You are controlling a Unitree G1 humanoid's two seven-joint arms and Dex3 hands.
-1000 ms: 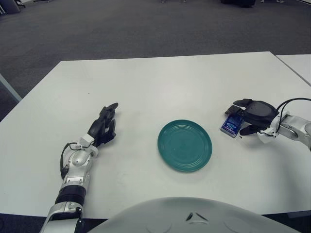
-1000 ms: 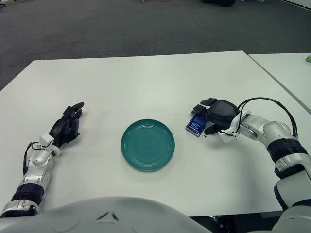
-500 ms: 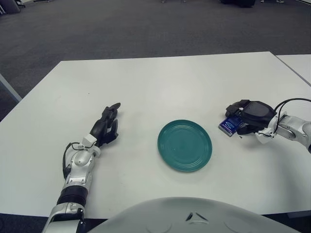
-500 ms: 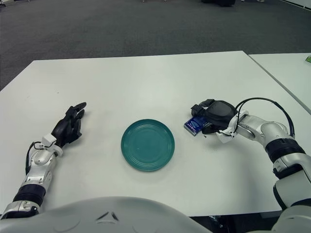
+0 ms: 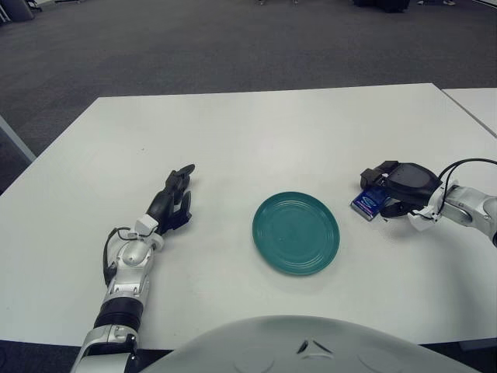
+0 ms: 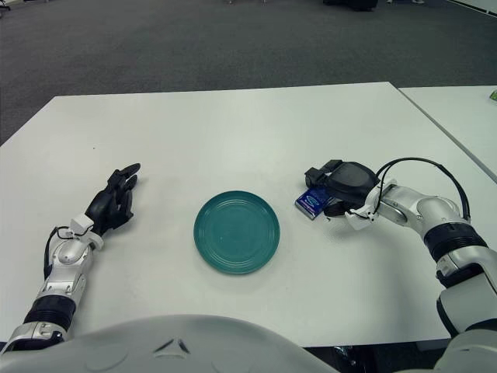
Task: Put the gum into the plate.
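Note:
A teal plate sits on the white table, near its front middle. To the plate's right, a small blue gum pack is held by my right hand, whose black fingers curl over its top and far side. The pack is low over the table, a short gap from the plate's right rim. My left hand shows to the left of the plate, fingers extended and holding nothing.
A second white table stands to the right, across a narrow gap. Dark carpet lies beyond the table's far edge. My own grey body fills the bottom of both views.
My right hand's fingers have curled down onto the gum pack and closed on it. My left hand has crept slightly forward and right.

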